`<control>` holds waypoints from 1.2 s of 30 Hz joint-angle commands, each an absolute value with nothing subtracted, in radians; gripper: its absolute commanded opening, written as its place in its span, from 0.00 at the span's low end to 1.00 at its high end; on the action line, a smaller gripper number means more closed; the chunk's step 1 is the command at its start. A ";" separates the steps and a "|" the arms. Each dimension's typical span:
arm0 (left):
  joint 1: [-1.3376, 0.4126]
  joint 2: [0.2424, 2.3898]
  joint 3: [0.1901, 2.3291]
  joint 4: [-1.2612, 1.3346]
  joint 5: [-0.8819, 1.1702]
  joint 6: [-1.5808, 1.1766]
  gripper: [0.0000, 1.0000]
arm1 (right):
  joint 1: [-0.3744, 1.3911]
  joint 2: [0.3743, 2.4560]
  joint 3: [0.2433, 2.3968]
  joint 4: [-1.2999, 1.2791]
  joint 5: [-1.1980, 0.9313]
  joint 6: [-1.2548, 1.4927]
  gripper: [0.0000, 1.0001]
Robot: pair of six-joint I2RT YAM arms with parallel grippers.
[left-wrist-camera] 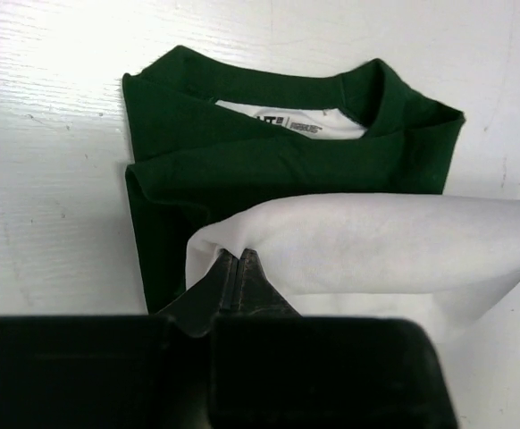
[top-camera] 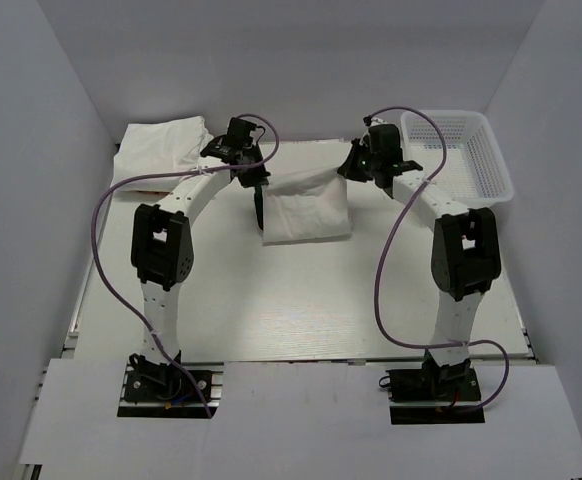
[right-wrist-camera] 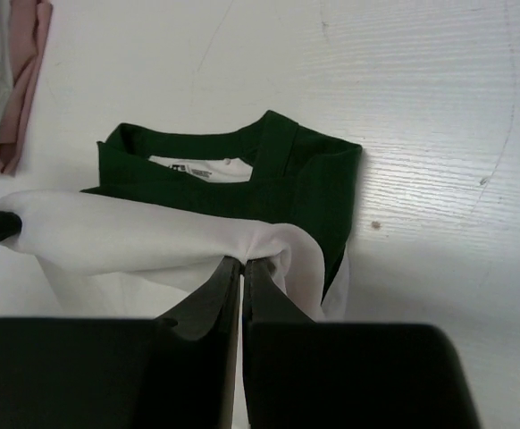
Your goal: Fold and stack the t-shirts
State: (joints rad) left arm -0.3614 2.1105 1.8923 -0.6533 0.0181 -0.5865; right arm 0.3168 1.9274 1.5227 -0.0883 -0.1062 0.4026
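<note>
Both left tool [left-wrist-camera: 239,261] and right tool [right-wrist-camera: 242,263] clench the t-shirt [top-camera: 309,215] hem mid-fold; next, probably lay it toward the table's [top-camera: 301,310] far edge.

Bare near tabletop [top-camera: 301,300]; basket [top-camera: 493,170] far right, shirt pile [top-camera: 161,145] far left.

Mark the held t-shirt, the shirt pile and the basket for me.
held t-shirt [top-camera: 306,212]: top view, white folded body.
shirt pile [top-camera: 161,145]: top view, white top layer.
basket [top-camera: 463,150]: top view, lattice floor.

matt cloth t-shirt [left-wrist-camera: 269,170], grainy table [left-wrist-camera: 46,134]
</note>
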 commanded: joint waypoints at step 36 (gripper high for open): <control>-0.293 2.353 2.065 -0.494 0.184 -0.390 0.79 | 0.259 2.230 1.845 -0.136 -0.324 0.206 0.90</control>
